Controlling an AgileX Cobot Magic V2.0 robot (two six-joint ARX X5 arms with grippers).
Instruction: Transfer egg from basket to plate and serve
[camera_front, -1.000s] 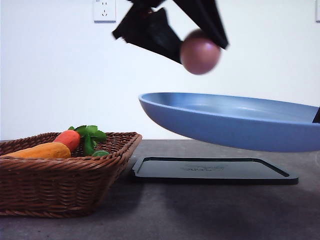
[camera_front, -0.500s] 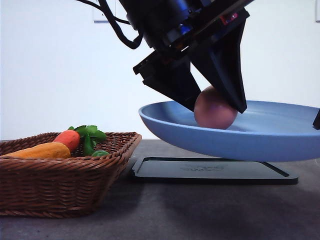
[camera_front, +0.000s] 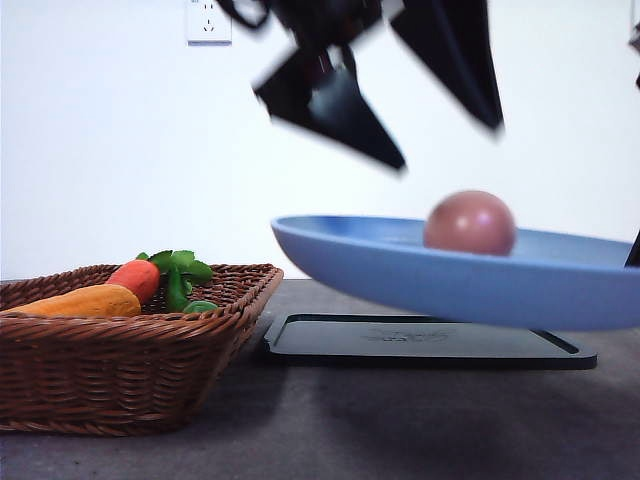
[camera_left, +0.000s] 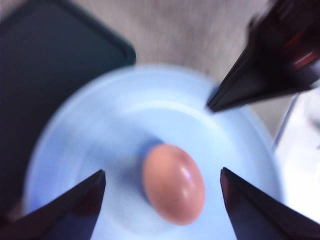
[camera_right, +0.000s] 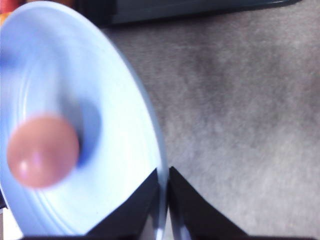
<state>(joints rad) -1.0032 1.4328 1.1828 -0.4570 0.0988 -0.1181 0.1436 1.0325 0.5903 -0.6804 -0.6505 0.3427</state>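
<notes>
The pinkish-brown egg (camera_front: 470, 222) lies loose in the light-blue plate (camera_front: 400, 275), which hangs tilted above the table. My left gripper (camera_front: 445, 140) is open and blurred above the egg, touching nothing. From the left wrist view the egg (camera_left: 173, 183) rests in the plate (camera_left: 100, 130) between my spread fingers (camera_left: 75, 205), with the left gripper (camera_left: 162, 177) open. My right gripper (camera_right: 163, 172) is shut on the plate's rim (camera_right: 145, 125), and the egg (camera_right: 42, 151) shows inside it. The wicker basket (camera_front: 130, 360) sits at the left of the table.
An orange vegetable (camera_front: 80, 301) and a red one with green leaves (camera_front: 160, 275) lie in the basket. A flat black tray (camera_front: 420, 340) sits on the grey table under the plate. A wall socket (camera_front: 208, 20) is on the white wall behind.
My left gripper let go of the egg into the plate and is now open. The egg rolled a little to the right in the plate.
</notes>
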